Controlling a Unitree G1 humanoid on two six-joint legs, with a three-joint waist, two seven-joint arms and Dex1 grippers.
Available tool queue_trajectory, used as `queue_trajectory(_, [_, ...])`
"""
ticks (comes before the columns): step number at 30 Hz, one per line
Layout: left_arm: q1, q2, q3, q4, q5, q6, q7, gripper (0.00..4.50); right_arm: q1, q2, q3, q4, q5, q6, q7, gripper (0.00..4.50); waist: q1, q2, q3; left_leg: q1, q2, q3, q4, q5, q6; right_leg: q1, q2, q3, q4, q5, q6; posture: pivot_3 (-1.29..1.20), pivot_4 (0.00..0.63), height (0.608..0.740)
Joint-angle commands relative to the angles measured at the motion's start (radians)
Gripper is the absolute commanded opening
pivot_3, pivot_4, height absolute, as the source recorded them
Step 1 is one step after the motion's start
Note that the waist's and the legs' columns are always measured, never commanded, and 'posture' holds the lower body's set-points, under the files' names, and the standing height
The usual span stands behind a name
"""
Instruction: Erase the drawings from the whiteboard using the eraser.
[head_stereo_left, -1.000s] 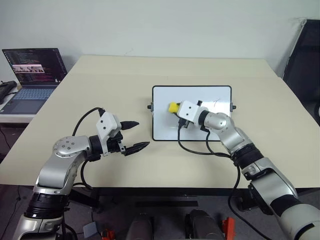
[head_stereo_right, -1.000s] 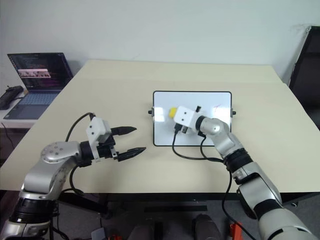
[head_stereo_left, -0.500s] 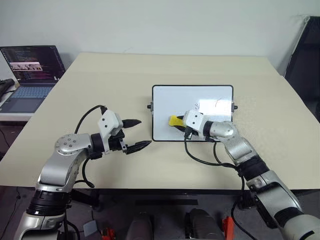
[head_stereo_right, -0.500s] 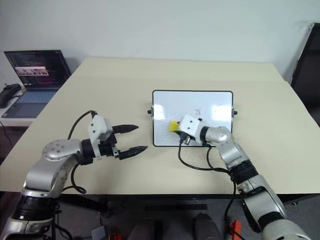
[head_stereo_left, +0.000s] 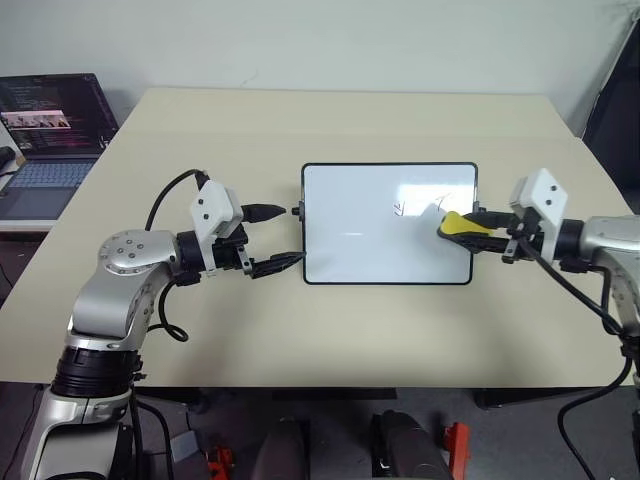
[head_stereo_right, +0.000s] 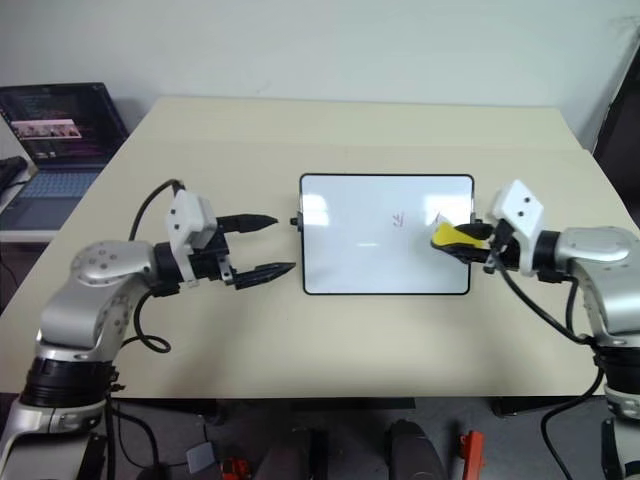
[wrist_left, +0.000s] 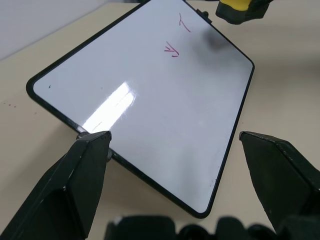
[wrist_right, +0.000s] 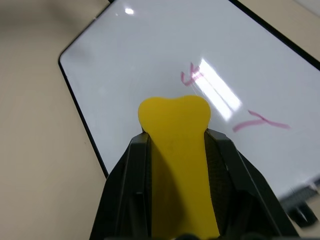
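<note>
The whiteboard (head_stereo_left: 350, 235) lies flat at the table's middle. Two red drawings sit on its right part: a squiggle (head_stereo_left: 398, 209) and a T-like stroke (wrist_left: 184, 22). My right gripper (head_stereo_left: 472, 224) is shut on the yellow eraser (head_stereo_left: 458, 223), which pokes out over the board's right edge, just right of the marks and a little above the surface. In the right wrist view the eraser (wrist_right: 175, 150) sits between the black fingers with both marks beyond its tip. My left gripper (head_stereo_left: 283, 238) is open, its tips close to the board's left edge and nothing between them.
An open laptop (head_stereo_left: 50, 120) stands on a side table at the far left. A dark chair (head_stereo_left: 622, 80) is at the far right. Black cables loop from both wrists over the tan tabletop (head_stereo_left: 330, 130).
My right gripper has swung the eraser from the board's left part out to its right edge and raised it. The left gripper rose slightly. The view has tilted down.
</note>
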Motion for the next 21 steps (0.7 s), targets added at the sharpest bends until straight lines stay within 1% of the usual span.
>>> queue_trajectory(1, [-0.035, 0.004, -0.004, -0.005, 0.005, -0.019, -0.008, 4.50, 0.003, -0.034, -0.055, -0.005, 0.029, -0.003, 0.000, 1.12, 0.002, 0.000, 0.000, 0.000, 0.000, 0.000, 0.001, 0.000, 0.000, 0.000, 0.000, 0.000, 0.000, 0.000, 0.000, 0.00, 0.150, 0.740])
queue_trajectory(4, [-0.044, -0.002, -0.014, -0.003, 0.012, -0.023, -0.008, 4.50, 0.009, -0.041, -0.041, -0.011, 0.030, -0.007, 0.004, 1.12, 0.002, 0.000, 0.000, 0.000, 0.000, 0.000, 0.002, 0.000, 0.000, 0.001, 0.000, 0.000, 0.000, -0.003, 0.005, 0.00, 0.150, 0.740])
queue_trajectory(8, [-0.059, -0.010, -0.027, 0.002, 0.019, -0.022, -0.001, 4.50, 0.012, -0.042, -0.016, -0.009, 0.013, -0.019, 0.001, 1.12, 0.003, 0.000, 0.000, 0.000, 0.000, 0.000, 0.004, 0.000, 0.000, 0.001, 0.000, 0.001, 0.001, -0.002, 0.006, 0.00, 0.150, 0.740])
queue_trajectory(12, [-0.073, -0.010, -0.039, 0.011, 0.029, -0.007, 0.006, 4.50, 0.021, -0.057, -0.008, -0.007, 0.010, -0.025, 0.009, 1.12, 0.004, 0.000, 0.000, 0.000, 0.000, 0.000, 0.004, 0.000, 0.000, 0.001, 0.000, 0.001, 0.001, -0.002, 0.005, 0.00, 0.150, 0.740])
queue_trajectory(17, [-0.075, -0.019, -0.047, 0.010, 0.032, -0.004, 0.006, 4.50, 0.061, -0.096, -0.012, -0.007, 0.008, -0.027, 0.028, 1.12, 0.007, 0.000, 0.000, 0.000, 0.000, 0.000, 0.004, 0.000, 0.000, 0.001, 0.000, 0.001, 0.001, 0.000, 0.002, 0.00, 0.150, 0.740])
queue_trajectory(21, [-0.073, -0.014, -0.055, 0.009, 0.035, 0.003, 0.005, 4.50, 0.099, -0.120, -0.021, -0.007, 0.011, -0.032, 0.037, 1.12, 0.007, 0.000, 0.000, 0.000, 0.000, 0.000, 0.004, 0.000, 0.000, 0.001, 0.000, 0.000, 0.002, 0.001, 0.002, 0.00, 0.150, 0.740])
